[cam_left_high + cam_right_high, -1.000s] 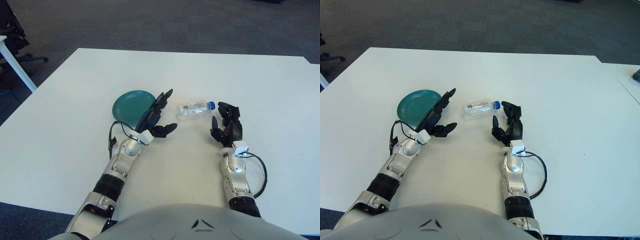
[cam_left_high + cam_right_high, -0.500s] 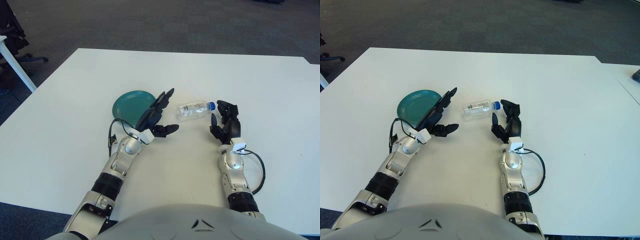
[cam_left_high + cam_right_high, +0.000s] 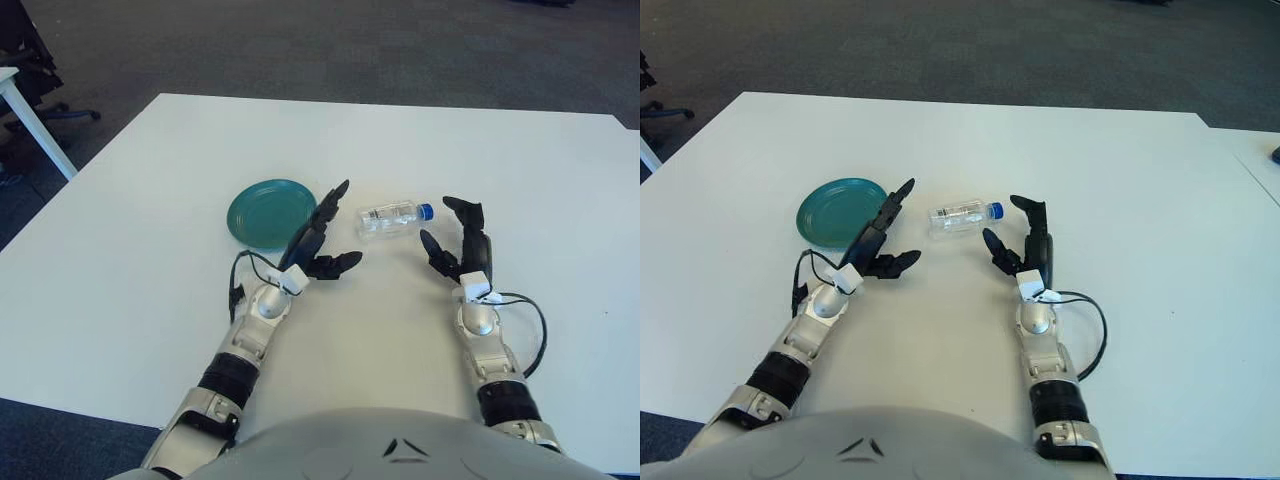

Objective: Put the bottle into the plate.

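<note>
A clear plastic bottle (image 3: 391,218) with a blue cap lies on its side on the white table (image 3: 520,170), cap pointing right. A teal plate (image 3: 268,211) sits to its left, with nothing on it. My left hand (image 3: 325,236) is open, fingers spread, between the plate and the bottle, its fingertips close to the bottle's base. My right hand (image 3: 455,242) is open just right of and below the cap, apart from the bottle. Neither hand holds anything.
The table's far edge (image 3: 380,100) meets dark carpet. A white table leg (image 3: 35,125) and a chair base stand at the far left. A black cable (image 3: 530,335) loops off my right wrist.
Both hands have shifted slightly right, the right one also forward, the left one slightly back. My right hand's fingers have opened up from a curled pose. The bottle and plate have not moved.
</note>
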Robot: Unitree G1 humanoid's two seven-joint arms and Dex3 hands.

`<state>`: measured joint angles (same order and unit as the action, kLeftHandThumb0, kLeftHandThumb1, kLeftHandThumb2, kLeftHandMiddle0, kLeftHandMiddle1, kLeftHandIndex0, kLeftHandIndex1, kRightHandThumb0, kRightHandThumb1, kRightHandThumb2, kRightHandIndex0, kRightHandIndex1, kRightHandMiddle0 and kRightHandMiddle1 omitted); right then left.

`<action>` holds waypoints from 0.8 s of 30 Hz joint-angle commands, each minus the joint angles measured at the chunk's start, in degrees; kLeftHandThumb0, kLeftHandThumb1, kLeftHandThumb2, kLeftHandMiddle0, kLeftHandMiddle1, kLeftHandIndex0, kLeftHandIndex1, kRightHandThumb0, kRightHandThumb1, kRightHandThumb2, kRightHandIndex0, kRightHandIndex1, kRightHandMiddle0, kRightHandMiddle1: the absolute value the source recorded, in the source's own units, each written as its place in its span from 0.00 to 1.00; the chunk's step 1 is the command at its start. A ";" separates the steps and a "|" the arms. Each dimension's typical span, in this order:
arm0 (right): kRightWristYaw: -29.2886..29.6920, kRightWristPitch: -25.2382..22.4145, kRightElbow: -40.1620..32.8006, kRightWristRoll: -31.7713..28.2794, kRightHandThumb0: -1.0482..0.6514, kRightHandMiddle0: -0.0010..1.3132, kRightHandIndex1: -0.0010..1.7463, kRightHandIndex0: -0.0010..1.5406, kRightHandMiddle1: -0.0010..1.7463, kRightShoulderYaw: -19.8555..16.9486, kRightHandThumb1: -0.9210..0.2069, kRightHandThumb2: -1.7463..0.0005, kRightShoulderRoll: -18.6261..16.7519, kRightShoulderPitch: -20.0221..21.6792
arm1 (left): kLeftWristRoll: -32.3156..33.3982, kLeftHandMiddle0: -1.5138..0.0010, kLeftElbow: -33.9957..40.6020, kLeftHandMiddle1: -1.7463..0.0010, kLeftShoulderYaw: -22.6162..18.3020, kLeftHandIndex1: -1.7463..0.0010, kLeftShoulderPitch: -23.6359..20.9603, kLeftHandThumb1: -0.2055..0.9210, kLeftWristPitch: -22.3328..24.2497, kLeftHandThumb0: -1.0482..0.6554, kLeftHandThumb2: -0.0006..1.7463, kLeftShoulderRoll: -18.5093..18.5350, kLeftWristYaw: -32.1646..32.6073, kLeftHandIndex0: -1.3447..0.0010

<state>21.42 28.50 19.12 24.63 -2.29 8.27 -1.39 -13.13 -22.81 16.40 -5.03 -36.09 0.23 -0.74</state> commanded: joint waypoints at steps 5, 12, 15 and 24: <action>-4.22 -8.02 -9.96 9.04 0.02 0.00 0.08 0.09 0.28 0.01 0.00 0.73 10.10 -1.53 | 4.05 0.86 -2.69 0.97 -0.07 0.65 -0.78 1.00 -1.65 0.02 0.14 -1.77 -3.21 1.00; -8.55 -12.39 -15.32 17.78 0.00 0.00 0.01 0.01 0.06 2.71 0.00 0.75 17.92 0.37 | 2.11 0.86 -3.85 0.98 -0.48 0.68 -1.60 1.00 -1.89 0.00 0.16 -2.78 -1.77 1.00; -10.13 -13.24 -16.55 19.11 0.00 0.00 0.00 0.00 0.02 3.55 0.00 0.76 20.12 1.34 | 0.75 0.87 -5.13 0.98 -0.85 0.67 -2.16 1.00 -3.18 0.00 0.19 -3.09 0.02 1.00; -13.66 -12.36 -15.62 22.96 0.00 0.00 0.00 0.00 0.00 6.36 0.00 0.80 26.87 2.96 | -0.12 0.87 -9.41 0.98 -1.14 0.63 -3.95 1.00 -6.88 0.01 0.26 -4.75 2.92 1.00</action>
<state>8.44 15.34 2.06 45.82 2.77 32.19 1.21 -13.52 -30.09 15.48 -8.25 -41.00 -3.94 1.60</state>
